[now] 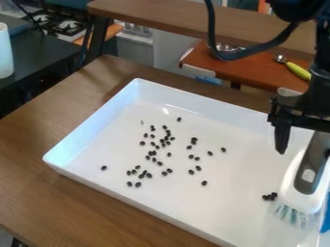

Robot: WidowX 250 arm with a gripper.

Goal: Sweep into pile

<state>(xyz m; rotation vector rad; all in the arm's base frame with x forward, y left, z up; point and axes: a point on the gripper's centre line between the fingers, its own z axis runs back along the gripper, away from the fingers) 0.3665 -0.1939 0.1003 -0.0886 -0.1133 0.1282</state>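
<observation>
Nearest to me is the brown wooden table, and on it lies the big white tray, set at a slant. At its right end the white brush with a grey grip is tilted, its pale bristles pointing down at the tray floor. Just beside the bristles sits a small clump of black beans. A blue thing is at the right edge, near the brush. The other black beans are spread loosely over the middle and left part of the tray (like spilled peppercorns, I would say), some touching, many apart.

Above the right side of the tray hangs the black gripper, close to the brush's upper end; whether it is clamped on the brush, I cannot tell.

Behind the table there is a reddish-brown board, with a spoon with a yellow-green handle on it. Further away, at upper left, stands a stove.
</observation>
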